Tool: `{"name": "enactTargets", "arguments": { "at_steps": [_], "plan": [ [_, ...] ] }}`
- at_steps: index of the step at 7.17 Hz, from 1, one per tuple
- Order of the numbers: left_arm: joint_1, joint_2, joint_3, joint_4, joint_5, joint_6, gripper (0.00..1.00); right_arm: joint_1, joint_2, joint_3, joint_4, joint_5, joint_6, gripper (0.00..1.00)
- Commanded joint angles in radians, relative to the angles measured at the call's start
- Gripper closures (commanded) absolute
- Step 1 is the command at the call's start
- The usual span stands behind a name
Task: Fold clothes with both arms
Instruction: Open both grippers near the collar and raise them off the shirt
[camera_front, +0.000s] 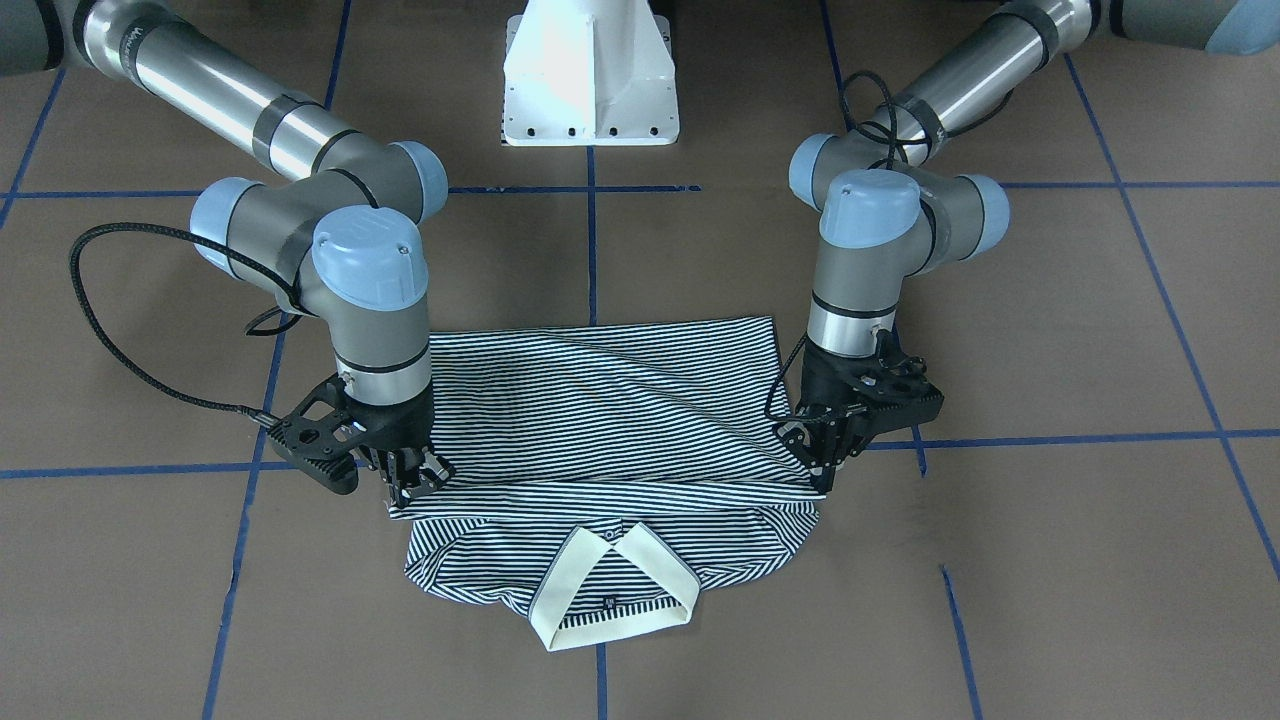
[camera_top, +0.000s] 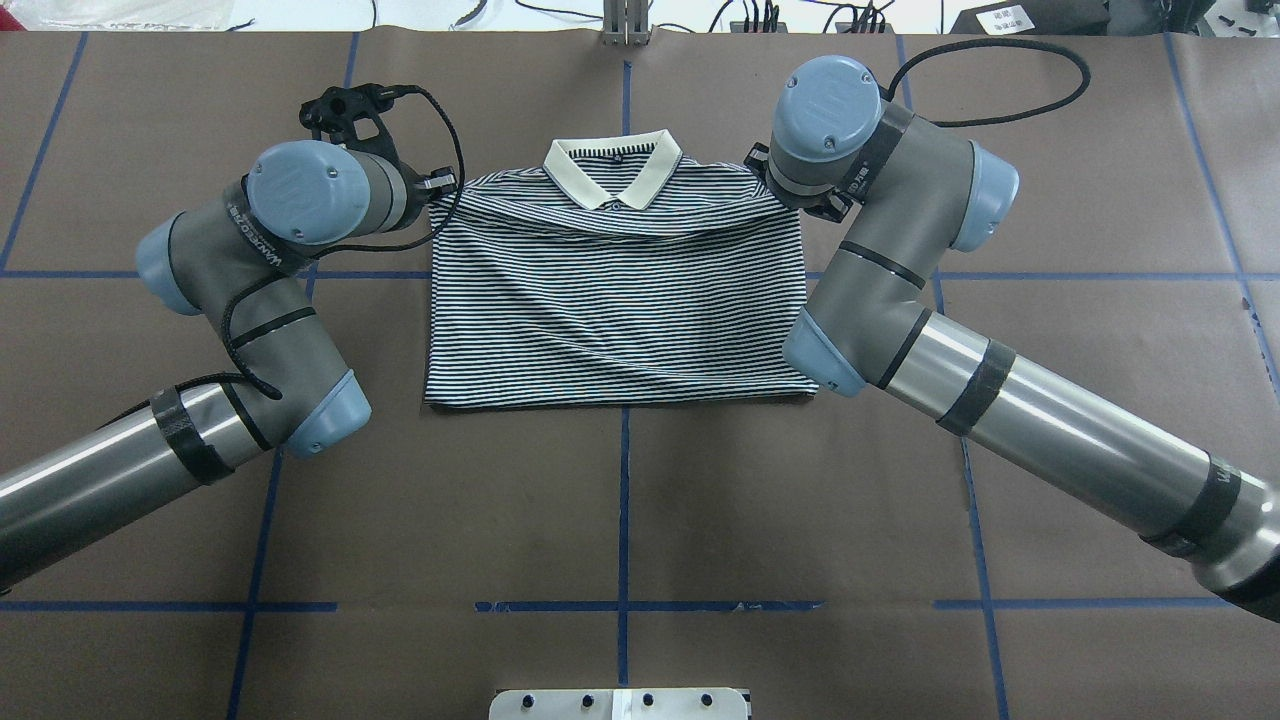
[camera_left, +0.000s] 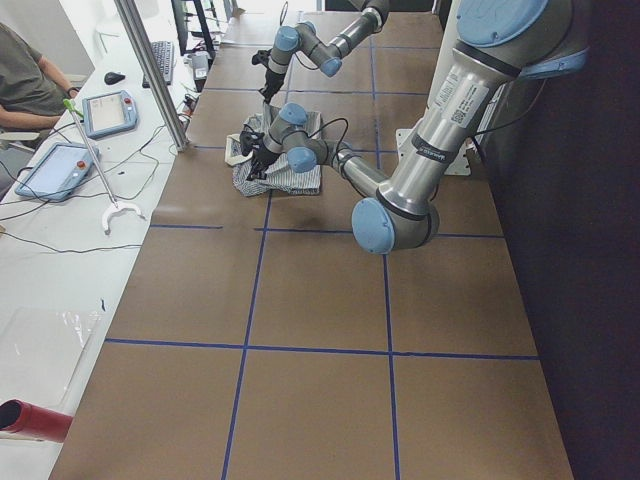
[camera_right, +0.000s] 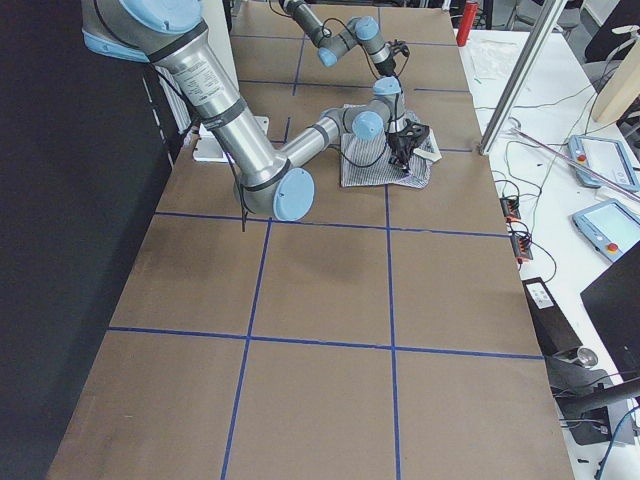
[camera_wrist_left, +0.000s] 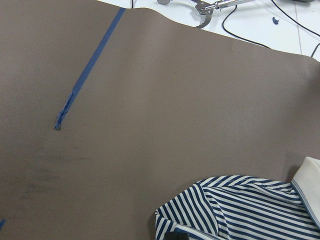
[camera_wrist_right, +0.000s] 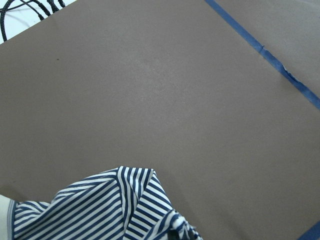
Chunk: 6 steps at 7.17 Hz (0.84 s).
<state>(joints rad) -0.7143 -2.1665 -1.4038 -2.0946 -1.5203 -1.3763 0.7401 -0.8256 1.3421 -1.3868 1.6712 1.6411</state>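
Because a square fold needs both corners of an edge carried level, the two grippers stand at matching points on either side of the short-sleeved polo shirt with thin navy-and-white stripes (camera_front: 600, 410). The polo shirt lies in the middle of the brown paper-covered table marked with blue tape lines (camera_front: 1050, 560).

Shirt: doubled over, its lower half being laid up over the chest, so that the hem runs straight across just short of the plain cream collar (camera_front: 612, 595). Collar and shoulders are uncovered, on the side away from the white pedestal base (camera_front: 590, 80).

Left gripper, black, two-fingered (camera_front: 825, 465): pointed down at one end of the hem, jaws drawn together to a narrow tip on the fabric corner. Diagonal creases run across the top layer toward it, which suggests the cloth is pinched under slight tension.

Right gripper (camera_front: 415, 475): at the opposite hem corner, fingers close together and touching the cloth. It appears to be clamped on the cloth as well, though the linkage hides the pads.

Wrist views show mainly a striped shoulder and bare paper.

Judged stage: crosswise fold still being lowered, corners not yet let go.
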Motion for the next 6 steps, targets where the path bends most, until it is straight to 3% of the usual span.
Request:
{"name": "enactTargets", "arguments": {
  "at_steps": [1, 2, 5, 6],
  "plan": [
    [0.000, -0.006, 0.052, -0.042, 0.012, 0.000, 1.00, 0.001, 0.010, -0.055, 0.052, -0.004, -0.001, 1.00],
    [0.000, -0.009, 0.052, -0.042, 0.012, -0.001, 0.94, 0.001, 0.011, -0.055, 0.054, -0.004, 0.000, 0.69],
    [-0.005, 0.004, 0.081, -0.147, 0.008, -0.004, 0.76, 0.011, 0.011, -0.075, 0.087, -0.005, 0.005, 0.69],
    [-0.005, 0.005, 0.088, -0.181, 0.005, -0.004, 0.75, 0.013, 0.013, -0.089, 0.116, -0.005, 0.009, 0.69]
  ]
}}
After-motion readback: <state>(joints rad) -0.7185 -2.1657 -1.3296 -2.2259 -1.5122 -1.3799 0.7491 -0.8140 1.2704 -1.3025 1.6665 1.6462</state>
